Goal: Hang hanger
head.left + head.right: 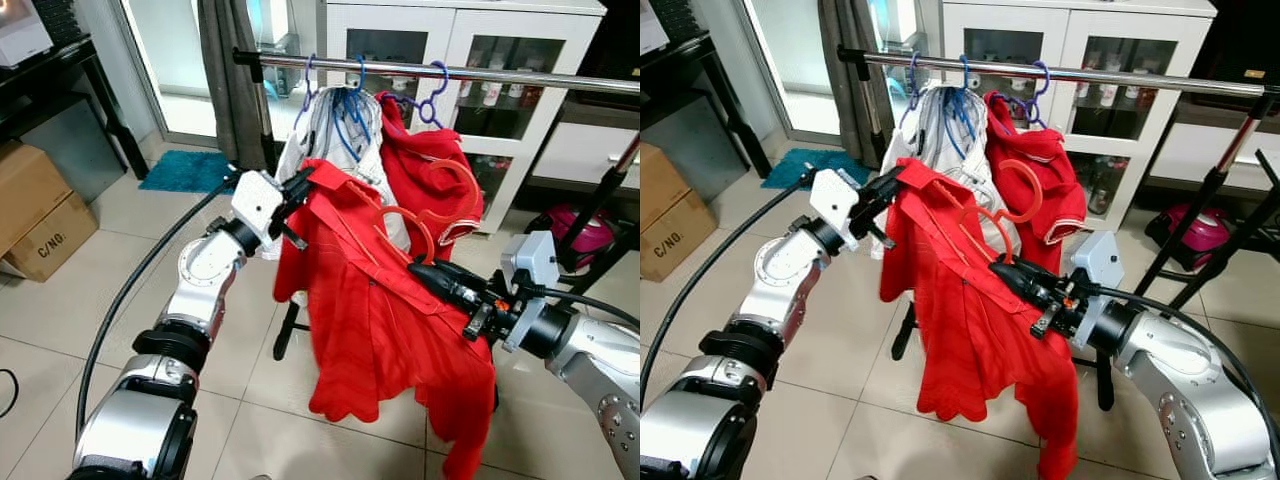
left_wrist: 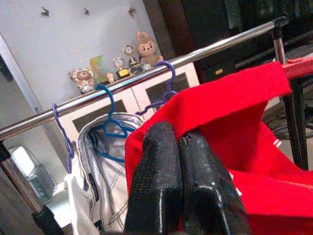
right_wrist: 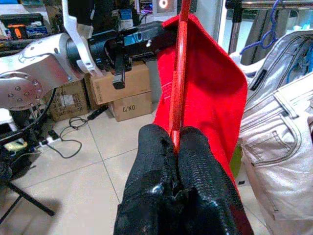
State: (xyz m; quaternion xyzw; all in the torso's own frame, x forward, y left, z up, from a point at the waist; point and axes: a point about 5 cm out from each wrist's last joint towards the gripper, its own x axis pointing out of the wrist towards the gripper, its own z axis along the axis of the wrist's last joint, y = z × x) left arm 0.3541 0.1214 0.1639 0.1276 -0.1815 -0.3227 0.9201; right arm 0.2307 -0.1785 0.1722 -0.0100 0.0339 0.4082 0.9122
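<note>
Not hung yet: left hand [image 1: 298,190] clamped on red shirt [image 1: 380,330] shoulder, right hand [image 1: 425,270] clamped on orange hanger [image 1: 405,215], hook below rail [image 1: 520,75]; lift & hook remains.

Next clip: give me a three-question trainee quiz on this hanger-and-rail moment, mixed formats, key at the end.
1. True or false: the red hanger already hooks over the metal rail.
2. What does the left gripper pinch?
A. the white trousers
B. the red shirt's shoulder
C. a blue hanger
3. Fill in: the right gripper is shut on the ____.

Key
1. False; its hook sits below the rail.
2. B; it grips the red shirt.
3. red hanger
</note>
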